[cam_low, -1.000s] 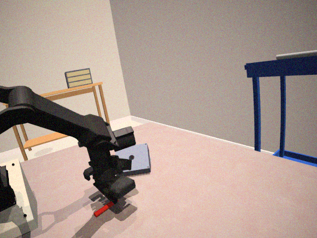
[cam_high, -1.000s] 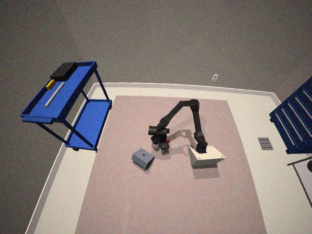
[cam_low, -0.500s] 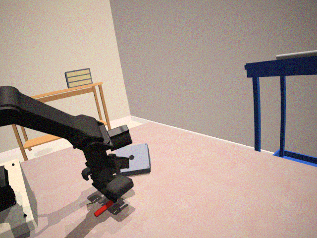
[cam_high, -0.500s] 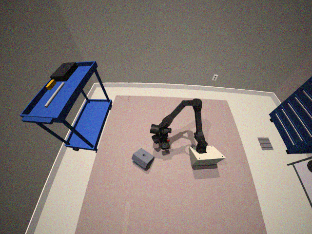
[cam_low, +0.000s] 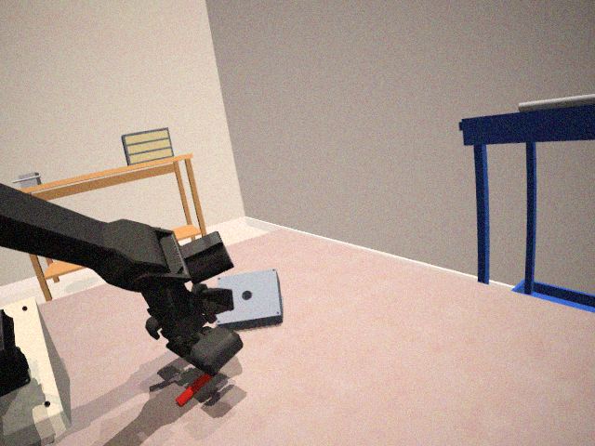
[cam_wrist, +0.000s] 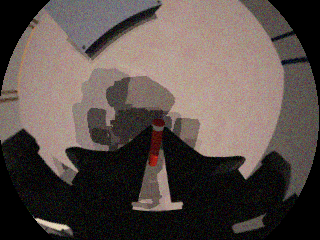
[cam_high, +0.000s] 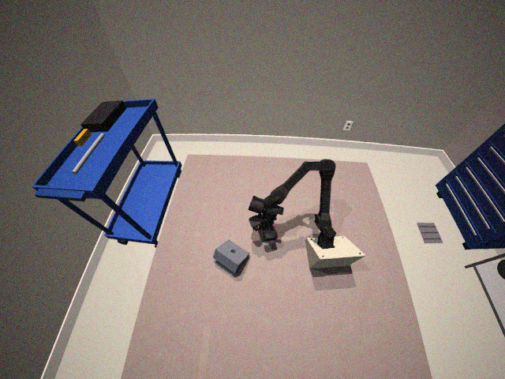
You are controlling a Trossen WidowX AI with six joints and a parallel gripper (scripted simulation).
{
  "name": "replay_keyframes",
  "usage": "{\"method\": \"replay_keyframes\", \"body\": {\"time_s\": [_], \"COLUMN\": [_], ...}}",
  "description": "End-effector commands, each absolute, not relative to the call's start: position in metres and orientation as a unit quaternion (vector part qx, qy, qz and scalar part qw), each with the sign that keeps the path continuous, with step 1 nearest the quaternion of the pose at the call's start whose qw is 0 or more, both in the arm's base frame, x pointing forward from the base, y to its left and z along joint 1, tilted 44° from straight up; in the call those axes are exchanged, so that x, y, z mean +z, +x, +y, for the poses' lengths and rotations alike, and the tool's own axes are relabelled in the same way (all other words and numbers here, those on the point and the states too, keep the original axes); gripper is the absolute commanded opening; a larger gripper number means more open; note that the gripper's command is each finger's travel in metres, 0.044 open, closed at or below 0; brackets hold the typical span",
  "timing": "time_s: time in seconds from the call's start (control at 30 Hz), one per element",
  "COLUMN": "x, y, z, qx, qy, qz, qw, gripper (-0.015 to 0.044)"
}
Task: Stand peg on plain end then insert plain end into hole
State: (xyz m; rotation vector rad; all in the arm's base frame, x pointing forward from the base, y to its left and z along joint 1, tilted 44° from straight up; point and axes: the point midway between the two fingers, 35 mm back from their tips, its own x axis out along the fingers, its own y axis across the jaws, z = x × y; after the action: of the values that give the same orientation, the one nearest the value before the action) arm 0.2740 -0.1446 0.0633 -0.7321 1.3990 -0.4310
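Red peg point(cam_low: 192, 389) gripped in the claw point(cam_low: 207, 370), fingers closed on one end of it. Free end slopes down toward the pinkish counter point(cam_low: 384, 335); whether it touches the surface or hangs just above it cannot be told. White band visible in the wrist view. In the wrist view the peg point(cam_wrist: 155, 147) shows as a thin red strip between the two dark fingers, running away from the camera.

Sloped grey panel point(cam_low: 254, 297) sits on the counter just beyond the claw, near but apart from it, its single round hole point(cam_low: 246, 295) facing up and out. From above, the panel point(cam_high: 230, 256) lies to one side of the claw point(cam_high: 271, 238), with the arm's pale base block point(cam_high: 350, 249) on the other side.

Arm point(cam_high: 322, 191) reaches out from the base and bends down over the peg. Claw's shadow falls on the counter beneath it.
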Motion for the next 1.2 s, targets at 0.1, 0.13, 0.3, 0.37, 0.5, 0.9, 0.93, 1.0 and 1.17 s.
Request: {"method": "replay_keyframes", "body": {"time_s": [0.1, 0.13, 0.3, 0.37, 0.5, 0.9, 0.93, 1.0, 1.17], "x": [0.065, 0.066, 0.068, 0.069, 0.07, 0.075, 0.075, 0.076, 0.078], "y": [0.271, 0.271, 0.268, 0.268, 0.266, 0.26, 0.259, 0.258, 0.255], "z": [-0.142, -0.142, -0.14, -0.14, -0.138, -0.135, -0.135, -0.135, -0.134], "qx": [-0.179, -0.178, -0.17, -0.167, -0.161, -0.143, -0.141, -0.138, -0.13], "qy": [-0.333, -0.334, -0.338, -0.339, -0.342, -0.351, -0.351, -0.353, -0.356], "qz": [0.604, 0.601, 0.586, 0.579, 0.567, 0.528, 0.525, 0.518, 0.502], "qw": [0.702, 0.704, 0.717, 0.722, 0.732, 0.76, 0.762, 0.767, 0.778], "gripper": [0.0051, 0.0051, 0.0051, 0.0051, 0.0051, 0.0051, 0.0051, 0.0051, 0.0051]}}
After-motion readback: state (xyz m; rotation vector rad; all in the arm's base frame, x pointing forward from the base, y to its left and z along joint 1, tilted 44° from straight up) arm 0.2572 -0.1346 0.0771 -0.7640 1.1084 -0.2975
